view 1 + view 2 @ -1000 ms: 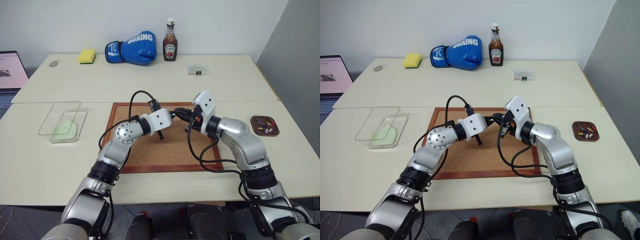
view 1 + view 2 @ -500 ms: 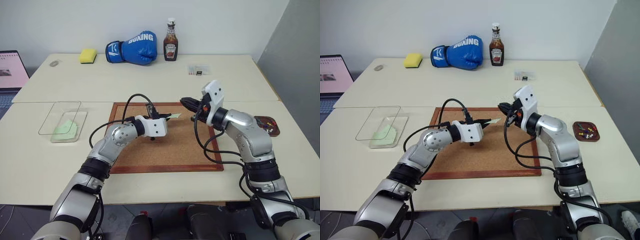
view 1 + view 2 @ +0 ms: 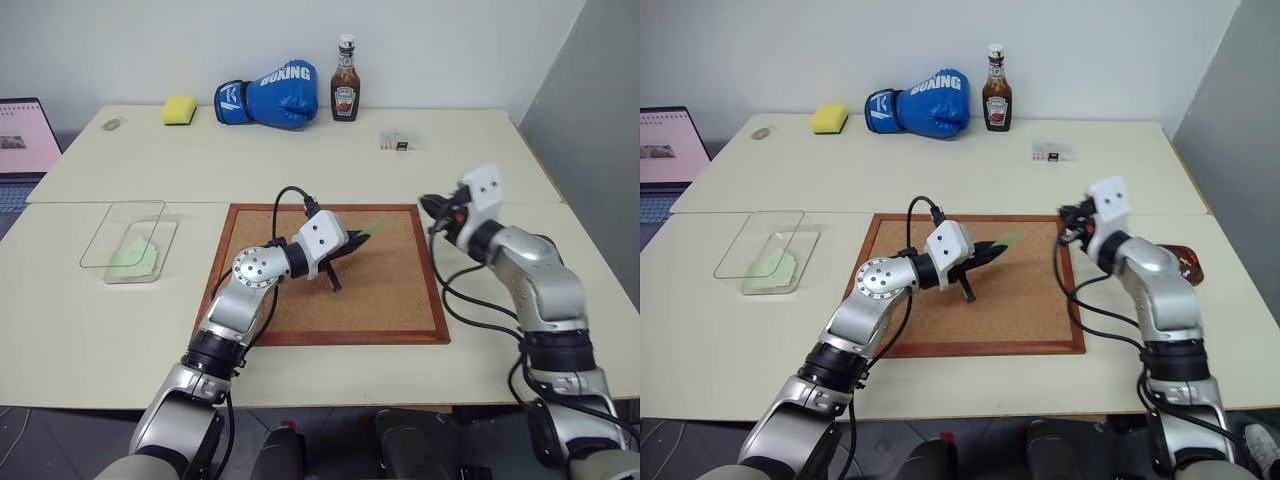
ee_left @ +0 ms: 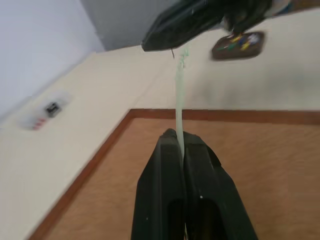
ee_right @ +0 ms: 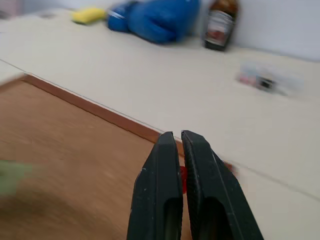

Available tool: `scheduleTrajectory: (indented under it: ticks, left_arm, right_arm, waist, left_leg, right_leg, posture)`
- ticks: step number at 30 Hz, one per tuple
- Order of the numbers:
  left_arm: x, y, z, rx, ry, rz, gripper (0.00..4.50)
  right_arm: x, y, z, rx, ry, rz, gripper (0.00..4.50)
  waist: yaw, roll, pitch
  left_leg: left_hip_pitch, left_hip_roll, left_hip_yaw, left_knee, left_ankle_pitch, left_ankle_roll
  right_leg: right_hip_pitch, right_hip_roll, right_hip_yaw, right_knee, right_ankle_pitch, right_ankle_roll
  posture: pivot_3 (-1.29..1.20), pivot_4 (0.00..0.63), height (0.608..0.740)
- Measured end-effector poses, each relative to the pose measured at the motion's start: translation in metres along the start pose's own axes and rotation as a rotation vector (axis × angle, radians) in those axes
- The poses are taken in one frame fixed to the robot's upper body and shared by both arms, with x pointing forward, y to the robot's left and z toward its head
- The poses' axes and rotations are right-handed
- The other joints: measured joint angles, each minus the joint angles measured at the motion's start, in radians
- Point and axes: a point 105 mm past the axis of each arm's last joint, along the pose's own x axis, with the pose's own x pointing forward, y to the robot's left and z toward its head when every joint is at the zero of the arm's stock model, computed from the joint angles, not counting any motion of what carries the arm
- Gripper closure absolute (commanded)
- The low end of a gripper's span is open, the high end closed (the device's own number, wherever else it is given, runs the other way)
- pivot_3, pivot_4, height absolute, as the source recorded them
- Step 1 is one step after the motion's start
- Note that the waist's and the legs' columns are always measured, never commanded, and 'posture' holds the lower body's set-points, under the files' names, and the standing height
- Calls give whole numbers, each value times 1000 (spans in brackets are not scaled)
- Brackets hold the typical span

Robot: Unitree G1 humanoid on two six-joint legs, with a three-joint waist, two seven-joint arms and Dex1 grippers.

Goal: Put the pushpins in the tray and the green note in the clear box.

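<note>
The desk [image 3: 300, 165] carried a corkboard [image 3: 390, 295] with a reddish wooden frame near the middle. On the far side stood a blue boxing glove [image 3: 266, 95], a ketchup bottle [image 3: 345, 93], a yellow sponge [image 3: 178, 110] and a small clear labelled case [image 3: 396, 141]; a laptop [image 3: 25, 135] showed at the far left edge.

Left of the corkboard lay the clear box [image 3: 135, 255] with a pale green sheet inside it. To the right of the board, the dark brown tray [image 3: 1191, 264] was mostly hidden behind the right arm; in the left wrist view the tray [image 4: 237, 45] held several coloured pushpins [image 4: 241, 41].

The left gripper [image 3: 352, 247] hung over the middle of the corkboard, its jaws clamped on a green note [image 3: 372, 230], which stuck out toward the right, lifted off the board. The right gripper [image 3: 430, 206] hovered above the board's far right corner, jaws pressed together; in the right wrist view a small red spot [image 5: 183, 179] showed just behind them, too blurred to tell whether it was a pin or whether it was held.
</note>
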Motion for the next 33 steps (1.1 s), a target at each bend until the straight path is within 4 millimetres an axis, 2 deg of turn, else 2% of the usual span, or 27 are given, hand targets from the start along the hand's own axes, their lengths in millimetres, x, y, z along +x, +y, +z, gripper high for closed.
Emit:
scheduleTrajectory:
  ticks: [2,7,11,18,29,30,33]
  left_arm:
    - [1,-4,3,-60,3,-26,4490]
    - [2,-29,6,-178,25,-141,4490]
    - [4,-43,5,-203,53,-203,4490]
    - [6,-49,4,-213,70,-230,4490]
    - [1,-49,3,-210,92,-218,4490]
    - [1,-49,4,-208,91,-218,4500]
    - [2,-49,5,-203,87,-213,4500]
  right_arm:
    - [-7,-17,-5,-34,21,-86,4500]
    - [-38,-81,-27,-16,89,-381,4500]
    - [-54,-104,-43,28,135,-473,4500]
    - [-56,-114,-70,151,199,-484,4500]
    - [-49,-120,-78,190,189,-494,4500]
    - [-49,-119,-80,191,191,-493,3929]
    - [-48,-118,-83,192,200,-490,3253]
  waist:
    - [-2,0,0]
    - [-2,0,0]
    - [-6,0,0]
    - [-5,0,0]
    - [-4,0,0]
    - [-4,0,0]
    - [-4,0,0]
  left_leg:
    - [1,0,0,0,0,0]
    - [5,0,2,0,0,0]
    - [6,0,4,0,0,0]
    - [6,0,5,0,0,0]
    - [6,0,5,0,0,0]
    - [6,0,5,0,0,0]
    - [6,0,5,0,0,0]
  right_leg:
    - [0,0,0,0,0,0]
    - [2,0,2,1,0,0]
    - [2,1,4,2,0,0]
    - [2,1,5,2,0,1]
    - [2,0,5,1,0,1]
    - [2,0,5,1,0,1]
    - [2,0,5,1,0,1]
  posture:
    - [0,150,740]
    - [0,150,740]
    - [0,150,740]
    - [0,150,740]
    - [0,150,740]
    - [0,150,740]
    - [0,150,740]
